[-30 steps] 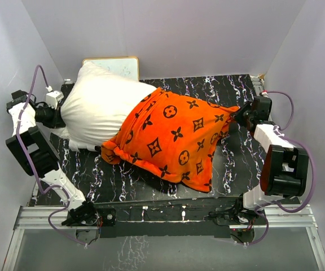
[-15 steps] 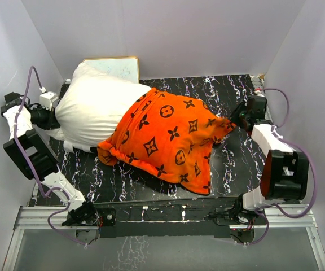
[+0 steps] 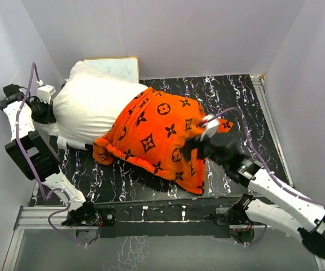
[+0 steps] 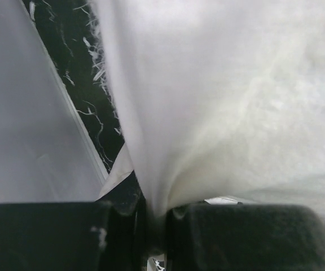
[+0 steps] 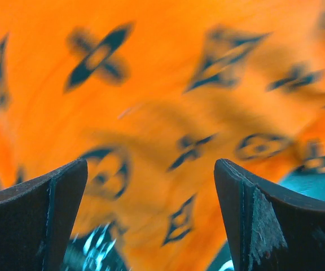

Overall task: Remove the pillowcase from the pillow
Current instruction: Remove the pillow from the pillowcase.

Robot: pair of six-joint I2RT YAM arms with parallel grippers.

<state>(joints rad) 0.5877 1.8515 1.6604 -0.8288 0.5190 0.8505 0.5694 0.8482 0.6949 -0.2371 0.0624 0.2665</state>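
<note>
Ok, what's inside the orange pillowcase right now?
The white pillow sticks out of the pillowcase at its open end; how far it reaches inside is hidden by the orange fabric.

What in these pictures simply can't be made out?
- Top view: how far the plump off-white pillow reaches inside the bright orange monogrammed pillowcase; fabric covers it.
- Top view: scribbles on the small framed whiteboard, too small.
- Right wrist view: blurred; whether the open right gripper touches the pillowcase.
- Top view: fingertips of the left gripper, behind the pillow.

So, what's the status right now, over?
Left gripper shut on the pillow. Right gripper open over the pillowcase, holding nothing. Pillowcase partly off. Nothing in the way.
</note>
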